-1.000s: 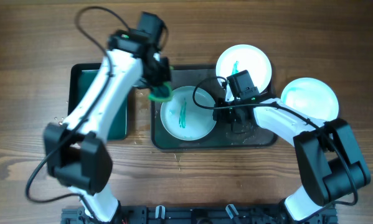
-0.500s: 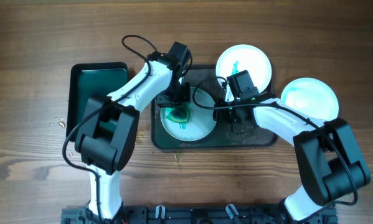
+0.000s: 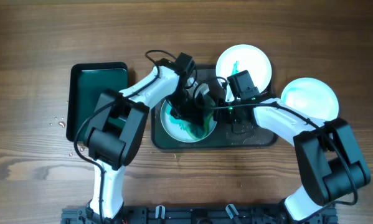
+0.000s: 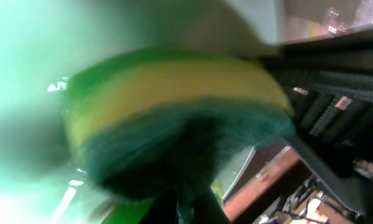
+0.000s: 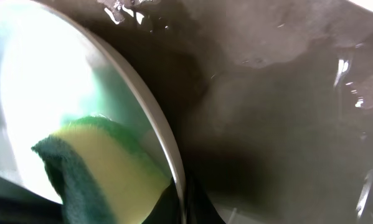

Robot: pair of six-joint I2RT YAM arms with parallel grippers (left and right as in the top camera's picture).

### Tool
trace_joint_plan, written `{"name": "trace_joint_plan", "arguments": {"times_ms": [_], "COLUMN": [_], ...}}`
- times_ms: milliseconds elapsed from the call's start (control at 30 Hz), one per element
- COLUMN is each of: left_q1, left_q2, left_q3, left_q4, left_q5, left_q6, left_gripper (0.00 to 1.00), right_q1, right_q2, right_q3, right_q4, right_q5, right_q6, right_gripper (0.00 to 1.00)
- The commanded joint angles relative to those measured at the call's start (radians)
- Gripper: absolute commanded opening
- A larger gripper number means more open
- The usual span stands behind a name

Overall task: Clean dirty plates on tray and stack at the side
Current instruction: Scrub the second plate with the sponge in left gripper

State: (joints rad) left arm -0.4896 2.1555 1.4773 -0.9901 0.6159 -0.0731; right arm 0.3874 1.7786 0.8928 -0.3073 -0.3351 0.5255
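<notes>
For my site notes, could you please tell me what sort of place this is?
Probably a robotics test bench staged for dishwashing: a wooden table carries a dark grey rimmed tray with a round white plate, where the left gripper presses a yellow-green sponge while the right gripper holds the rim.

One plate (image 3: 170, 124) in the tray (image 3: 256, 142), second plate (image 3: 243, 62) behind, third plate (image 3: 309, 98) right.

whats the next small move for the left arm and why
Probably sweep the sponge across the plate toward its left side, which looks smeared teal; the right claw pinches the rim, so the plate should stay steady.
</notes>
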Motion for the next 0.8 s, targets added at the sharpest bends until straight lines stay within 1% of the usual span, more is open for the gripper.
{"name": "trace_joint_plan", "arguments": {"times_ms": [0, 100, 167, 200, 267, 367, 467, 533, 600, 633, 700, 733, 767], "left_q1": [0.045, 0.068, 0.071, 0.068, 0.056, 0.034, 0.016, 0.009, 0.004, 0.003, 0.003, 0.003, 0.003], "left_q2": [-0.021, -0.065, -0.101, -0.114, -0.131, -0.136, -0.131, -0.13, -0.13, -0.13, -0.13, -0.13, -0.13], "left_q3": [-0.019, -0.018, -0.018, -0.018, -0.018, -0.019, -0.019, -0.019, -0.019, -0.019, -0.019, -0.019, -0.019], "left_q4": [-0.018, -0.021, -0.024, -0.024, -0.019, 0.0, 0.015, 0.027, 0.048, 0.069, 0.091, 0.103, 0.111], "left_q5": [-0.303, -0.552, -0.695, -0.745, -0.809, -0.829, -0.772, -0.687, -0.55, -0.396, -0.218, -0.154, -0.148], "left_q6": [-0.186, -0.338, -0.404, -0.42, -0.437, -0.437, -0.435, -0.426, -0.361, -0.28, -0.183, -0.157, -0.158], "left_gripper": [0.04, 0.04, 0.04, 0.04, 0.04, 0.04, 0.04, 0.04, 0.04, 0.04, 0.04, 0.04, 0.04], "right_q1": [0.001, 0.001, 0.001, 0.001, 0.001, 0.001, 0.001, 0.001, 0.001, 0.001, 0.001, 0.001, 0.001], "right_q2": [0.026, 0.026, 0.026, 0.026, 0.026, 0.026, 0.026, 0.026, 0.026, 0.026, 0.026, 0.026, 0.026], "right_q3": [0.012, 0.012, 0.012, 0.012, 0.012, 0.012, 0.012, 0.012, 0.012, 0.012, 0.012, 0.012, 0.012], "right_q4": [0.004, 0.004, 0.005, 0.005, 0.005, 0.005, 0.005, 0.004, 0.003, 0.004, 0.004, 0.004, 0.004], "right_q5": [-0.005, -0.005, -0.005, -0.005, -0.005, -0.005, -0.005, -0.005, -0.005, -0.006, -0.006, -0.006, -0.006], "right_q6": [0.008, 0.009, 0.01, 0.01, 0.009, 0.01, 0.009, 0.009, 0.009, 0.009, 0.009, 0.01, 0.009], "right_gripper": [0.04, 0.04, 0.04, 0.04, 0.04, 0.04, 0.04, 0.04, 0.04, 0.04, 0.04, 0.04, 0.04]}}
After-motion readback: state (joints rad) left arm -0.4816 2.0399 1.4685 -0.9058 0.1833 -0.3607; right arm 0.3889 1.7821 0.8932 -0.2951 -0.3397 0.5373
